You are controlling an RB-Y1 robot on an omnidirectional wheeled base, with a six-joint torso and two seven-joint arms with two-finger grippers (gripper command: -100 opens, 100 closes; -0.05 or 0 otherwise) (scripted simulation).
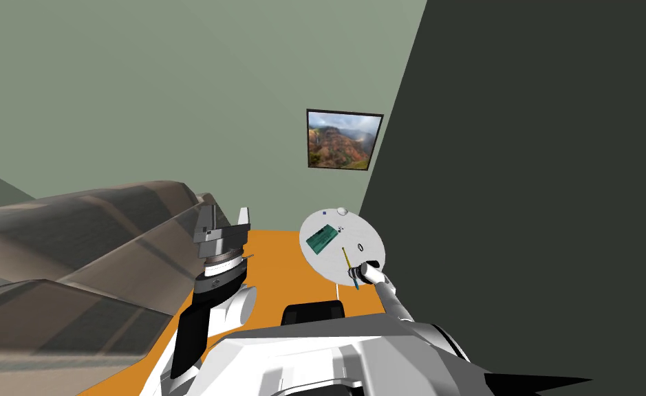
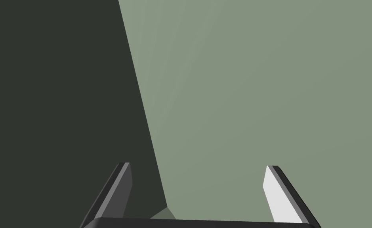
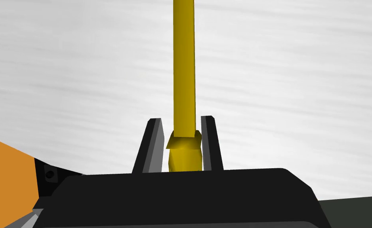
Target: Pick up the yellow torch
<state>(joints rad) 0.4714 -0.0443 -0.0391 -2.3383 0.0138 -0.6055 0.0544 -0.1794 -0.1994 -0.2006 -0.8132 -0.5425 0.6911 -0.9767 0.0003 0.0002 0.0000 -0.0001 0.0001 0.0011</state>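
Observation:
The yellow torch (image 3: 184, 71) is a long thin yellow stick with a thicker end. That thick end sits between the fingers of my right gripper (image 3: 180, 126), which is shut on it. In the head view the torch (image 1: 346, 258) lies over the near part of a round white table (image 1: 366, 230), with my right gripper (image 1: 354, 273) at the table's near rim. My left gripper (image 1: 226, 218) is raised at the left, beside the sofa; its fingers (image 2: 274, 190) stand open with nothing between them.
On the white table lie a green box (image 1: 320, 239), a small dark ring (image 1: 360, 247) and a small white round thing (image 1: 342, 210). A grey-brown sofa (image 1: 73, 261) fills the left. The floor (image 1: 280, 275) is orange. A dark wall (image 1: 534, 172) stands right of the table.

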